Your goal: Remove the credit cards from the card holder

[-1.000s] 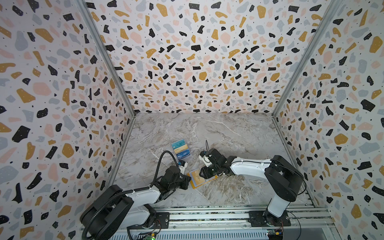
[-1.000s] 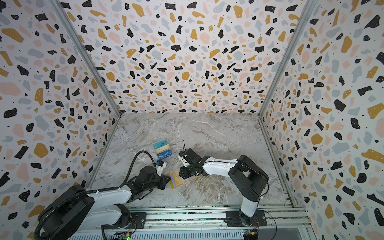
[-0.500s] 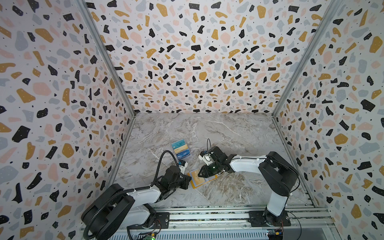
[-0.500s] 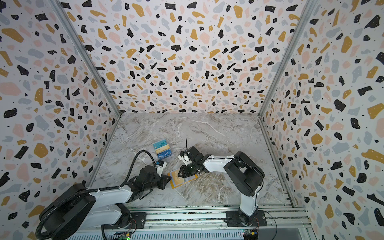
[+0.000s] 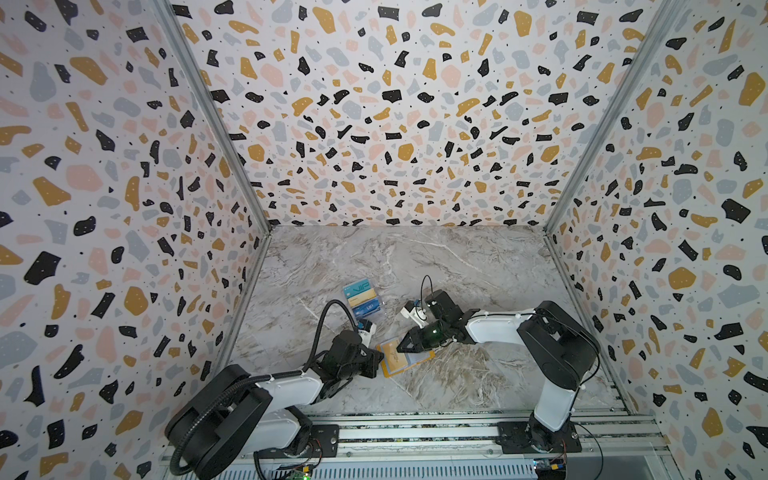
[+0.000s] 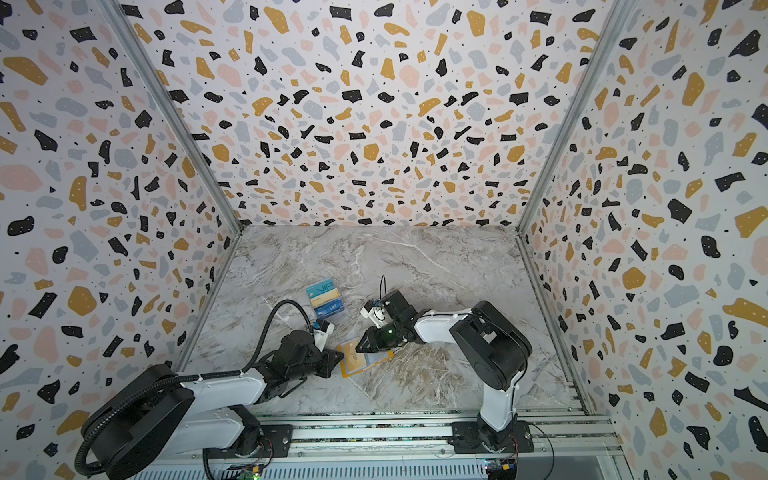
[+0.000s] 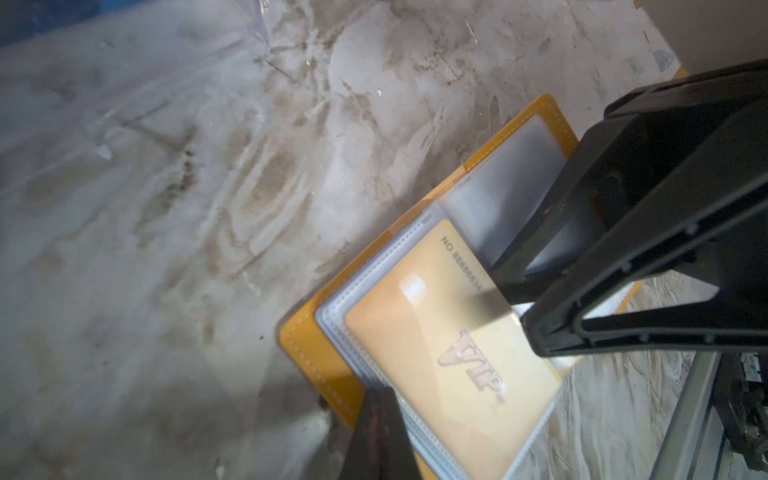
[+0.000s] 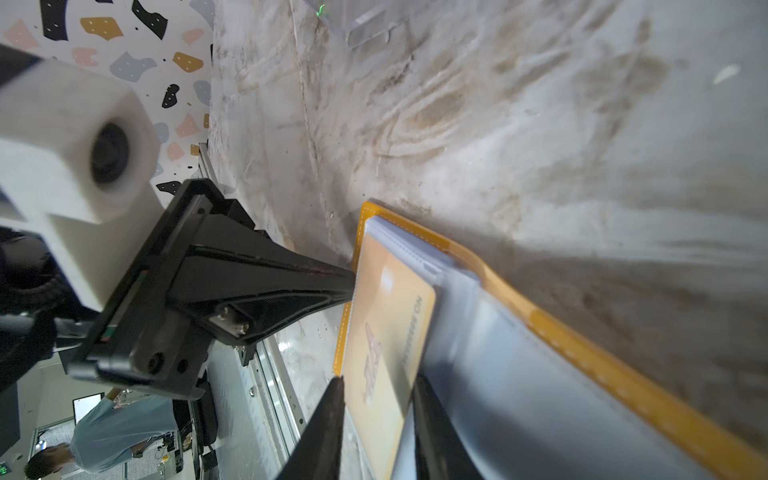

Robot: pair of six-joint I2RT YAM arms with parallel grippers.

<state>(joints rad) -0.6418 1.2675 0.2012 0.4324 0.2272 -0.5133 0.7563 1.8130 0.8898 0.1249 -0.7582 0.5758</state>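
Note:
The card holder [image 5: 405, 360] [image 6: 365, 360] lies open on the marble floor, mustard yellow with clear sleeves [image 7: 505, 187]. A beige-gold VIP credit card [image 7: 440, 353] [image 8: 386, 332] sticks partly out of a sleeve. My left gripper [image 5: 379, 362] [image 6: 338, 358] [image 7: 380, 395] is shut, its tip pressed on the holder's stitched edge. My right gripper [image 5: 401, 347] [image 6: 360, 345] [image 8: 376, 380] has its jaws narrowly apart, one on each side of the card's free end. Further back lie the teal [image 5: 356, 287], beige [image 5: 366, 297] and dark blue [image 5: 369, 308] credit cards.
The loose cards overlap in a small pile [image 6: 326, 300] behind the left arm. A clear plastic edge [image 8: 368, 23] shows near them. Terrazzo walls close in three sides, and a metal rail [image 5: 415, 436] runs along the front under both arm bases.
The right gripper has tilted over the holder and its jaws have narrowed around the gold card. The left gripper has stayed shut on the holder's edge.

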